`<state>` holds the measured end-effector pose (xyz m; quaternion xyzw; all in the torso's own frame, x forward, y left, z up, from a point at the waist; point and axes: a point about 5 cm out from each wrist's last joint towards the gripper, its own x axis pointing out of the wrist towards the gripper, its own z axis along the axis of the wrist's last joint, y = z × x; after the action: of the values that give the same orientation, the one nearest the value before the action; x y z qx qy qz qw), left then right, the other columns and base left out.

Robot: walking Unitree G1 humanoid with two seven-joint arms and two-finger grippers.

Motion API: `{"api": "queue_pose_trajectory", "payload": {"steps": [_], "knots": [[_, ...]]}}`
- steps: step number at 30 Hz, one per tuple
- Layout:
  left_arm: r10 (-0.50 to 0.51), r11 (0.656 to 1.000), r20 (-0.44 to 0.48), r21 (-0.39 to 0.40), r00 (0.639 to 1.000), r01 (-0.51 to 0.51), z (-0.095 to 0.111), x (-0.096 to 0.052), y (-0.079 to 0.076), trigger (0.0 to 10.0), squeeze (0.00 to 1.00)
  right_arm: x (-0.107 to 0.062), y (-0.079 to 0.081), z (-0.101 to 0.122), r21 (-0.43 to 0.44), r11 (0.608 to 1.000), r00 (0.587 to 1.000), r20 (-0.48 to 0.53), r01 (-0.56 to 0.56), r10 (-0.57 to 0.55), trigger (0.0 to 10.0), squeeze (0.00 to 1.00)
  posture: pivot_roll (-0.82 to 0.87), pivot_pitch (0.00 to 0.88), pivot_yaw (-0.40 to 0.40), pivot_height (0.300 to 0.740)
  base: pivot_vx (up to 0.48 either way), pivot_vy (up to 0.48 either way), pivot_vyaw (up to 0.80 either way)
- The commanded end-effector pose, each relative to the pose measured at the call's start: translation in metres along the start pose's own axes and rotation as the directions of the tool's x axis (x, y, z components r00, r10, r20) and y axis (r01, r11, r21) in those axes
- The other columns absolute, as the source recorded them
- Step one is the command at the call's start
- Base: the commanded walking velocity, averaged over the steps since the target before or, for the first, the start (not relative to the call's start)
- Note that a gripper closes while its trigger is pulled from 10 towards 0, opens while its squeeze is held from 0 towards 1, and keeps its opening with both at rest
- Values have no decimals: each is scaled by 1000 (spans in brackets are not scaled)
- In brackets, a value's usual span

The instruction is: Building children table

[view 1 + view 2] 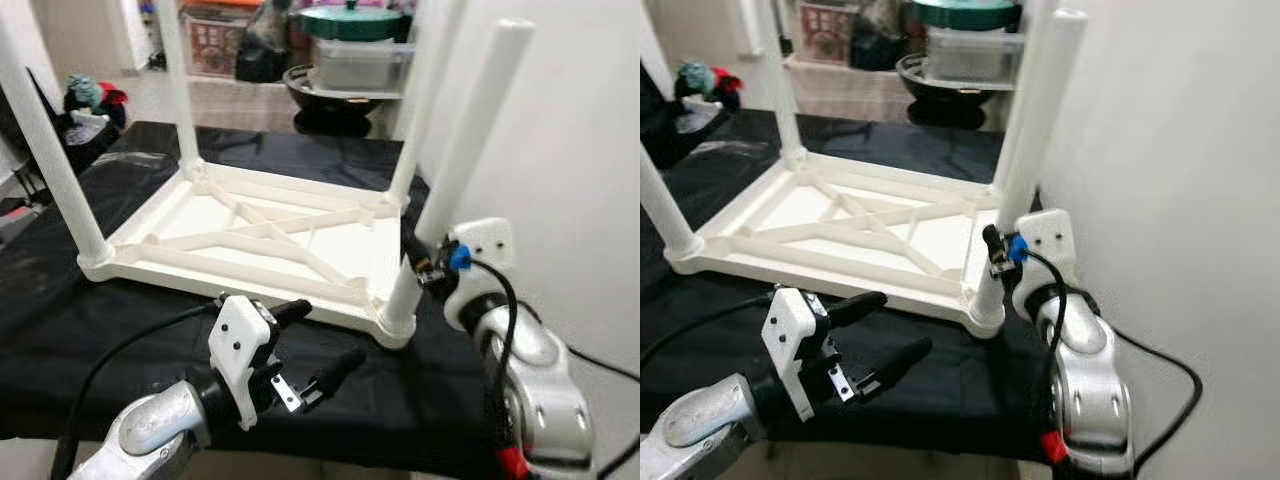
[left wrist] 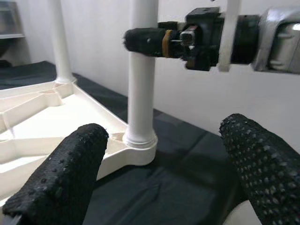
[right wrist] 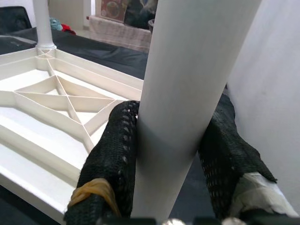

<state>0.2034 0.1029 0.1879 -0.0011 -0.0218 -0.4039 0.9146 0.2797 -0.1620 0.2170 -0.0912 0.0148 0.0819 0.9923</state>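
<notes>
Final leg going in: right gripper clamps the white table leg at the upturned tabletop corner socket; left gripper hovers open; next, seating it straight.

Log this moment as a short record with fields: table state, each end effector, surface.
table: white children table upside down, four legs up
near right leg: seated in its corner socket, upright
right end effector: shut on that leg, low down
left end effector: open, apart from the table, at its near edge
surface: black cloth
</notes>
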Motion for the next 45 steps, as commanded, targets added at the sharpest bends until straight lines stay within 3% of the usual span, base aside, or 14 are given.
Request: {"api": "queue_pose_trajectory", "payload": {"steps": [1,2,3,4,5,7,12,16,24,25,26,35,36,45], "knots": [[9,1000,-2,10,1000,-9,-2,1,2,10000,0,9,5,-28,36,999,984,-180,8,-2,2902,0,-57,43,-107,740,0,0,0],[10,1000,0,15,1000,-10,-2,1,3,10000,0,13,15,-20,118,991,985,-149,-65,82,10000,0,-58,43,-102,740,0,0,0],[10,1000,0,15,1000,-10,-2,1,3,10000,0,13,15,-20,118,991,985,-149,-65,82,10000,0,-58,43,-102,740,0,0,0],[8,1000,1,18,1000,-8,-2,2,3,10000,0,15,28,-9,189,957,969,-67,-221,237,10000,1000,-61,42,-101,740,0,0,0],[8,1000,1,18,1000,-8,-2,2,3,10000,0,15,28,-9,189,957,969,-67,-221,237,10000,1000,-61,42,-101,740,0,0,0],[5,1000,6,21,1000,-5,-2,3,3,10000,0,9,37,9,197,867,889,81,-457,451,10000,1000,-62,49,-93,740,0,0,0],[3,1000,6,21,1000,-3,-3,3,3,10000,0,6,31,14,143,840,852,123,-523,509,10000,1000,-55,56,-88,740,0,0,0],[-2,1000,-13,14,1000,2,-4,-3,0,10000,0,6,-7,23,83,738,735,219,-669,642,10000,1000,-22,91,-70,740,0,0,0],[6,1000,-37,10,999,-6,-2,-14,-3,10000,0,14,-41,35,18,613,598,239,-790,765,10000,1000,28,121,-60,740,0,0,0],[7,1000,-43,12,999,-7,-2,-16,-4,10000,0,15,-45,38,7,587,571,241,-809,785,10000,231,39,126,-59,740,0,0,0],[9,1000,-47,14,999,-8,-2,-17,-4,10000,0,17,-50,39,-5,563,547,236,-826,804,10000,0,47,126,-60,740,0,0,0],[14,1000,-50,16,999,-14,-1,-19,-5,10000,0,21,-60,41,-24,530,511,227,-848,829,10000,0,57,128,-61,740,0,0,0],[15,1000,-52,16,999,-14,-1,-20,-6,10000,0,22,-64,41,-26,514,495,232,-857,837,0,0,56,126,-58,740,0,0,0],[14,1000,-53,11,999,-13,-1,-20,-7,10000,0,19,-75,42,-28,485,465,244,-874,851,0,0,39,122,-58,740,0,0,0]]}}
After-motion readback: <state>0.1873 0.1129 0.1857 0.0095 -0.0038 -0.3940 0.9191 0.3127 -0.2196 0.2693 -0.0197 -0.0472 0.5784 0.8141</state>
